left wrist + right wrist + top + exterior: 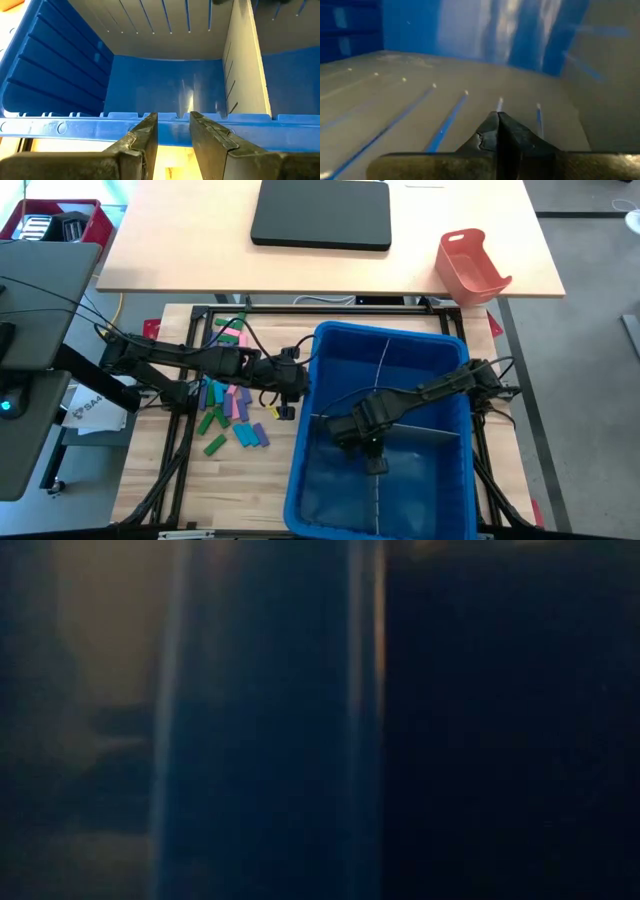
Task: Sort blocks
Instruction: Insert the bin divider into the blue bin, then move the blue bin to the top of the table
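Left gripper (291, 388), fingers slightly parted and empty, at bin (330, 340) rim; blocks (228, 405) just left, nearer it. Right gripper (375, 463) pressed together inside bin.

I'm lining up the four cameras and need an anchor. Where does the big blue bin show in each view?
High view: blue bin, lower centre-right, right gripper inside it.
Low view: too dark and blurred to tell.
Left wrist view: bin's near rim just beyond the left gripper.
Right wrist view: bin's blue wall behind the grey divider.
Shared landmark: grey slotted divider.
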Controlling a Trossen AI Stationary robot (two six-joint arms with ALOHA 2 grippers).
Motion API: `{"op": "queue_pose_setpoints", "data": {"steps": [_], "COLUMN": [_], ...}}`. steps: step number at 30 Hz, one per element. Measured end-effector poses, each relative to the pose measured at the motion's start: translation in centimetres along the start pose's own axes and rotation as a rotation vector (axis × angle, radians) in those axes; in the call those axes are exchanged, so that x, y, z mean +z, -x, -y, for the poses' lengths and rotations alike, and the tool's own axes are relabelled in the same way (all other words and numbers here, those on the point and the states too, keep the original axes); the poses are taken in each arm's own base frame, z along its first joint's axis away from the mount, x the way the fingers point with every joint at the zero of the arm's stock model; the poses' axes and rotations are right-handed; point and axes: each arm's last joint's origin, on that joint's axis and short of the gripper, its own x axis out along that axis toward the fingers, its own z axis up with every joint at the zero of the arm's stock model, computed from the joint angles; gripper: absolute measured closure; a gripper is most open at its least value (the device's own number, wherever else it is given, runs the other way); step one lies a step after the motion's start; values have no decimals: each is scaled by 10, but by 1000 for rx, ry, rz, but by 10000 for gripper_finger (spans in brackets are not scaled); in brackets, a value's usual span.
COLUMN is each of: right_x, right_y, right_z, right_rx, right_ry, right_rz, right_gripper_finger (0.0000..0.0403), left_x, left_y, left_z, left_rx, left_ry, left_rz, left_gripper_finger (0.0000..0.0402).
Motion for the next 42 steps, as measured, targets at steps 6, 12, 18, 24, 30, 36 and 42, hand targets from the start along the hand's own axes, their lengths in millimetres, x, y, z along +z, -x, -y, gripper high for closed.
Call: {"op": "queue_pose_setpoints", "data": {"steps": [6,12,18,24,30,36,42], "right_x": [-3,-3,-34,-82,-109,-121,-128], "right_y": [1,40,99,131,131,113,100], "right_z": [-4,-17,-38,-48,-46,-38,-25], "right_rx": [-37,-234,-432,-497,-467,-500,-572], "right_ry": [4,65,54,-87,-256,-326,-338], "right_rz": [-13,167,428,589,639,605,587], "right_gripper_finger": [403,403,403,403,384,289,189], "left_x": [0,0,3,10,3,0,-12], "left_y": [0,1,25,49,24,0,-14], "left_z": [0,0,-7,-6,-9,-33,-64], "left_rx": [-3,6,35,-30,2,-26,80], "left_ry": [0,-16,-5,135,319,447,576], "left_rz": [1,2,81,222,155,139,79], "left_gripper_finger": [296,296,296,296,286,218,135]}}
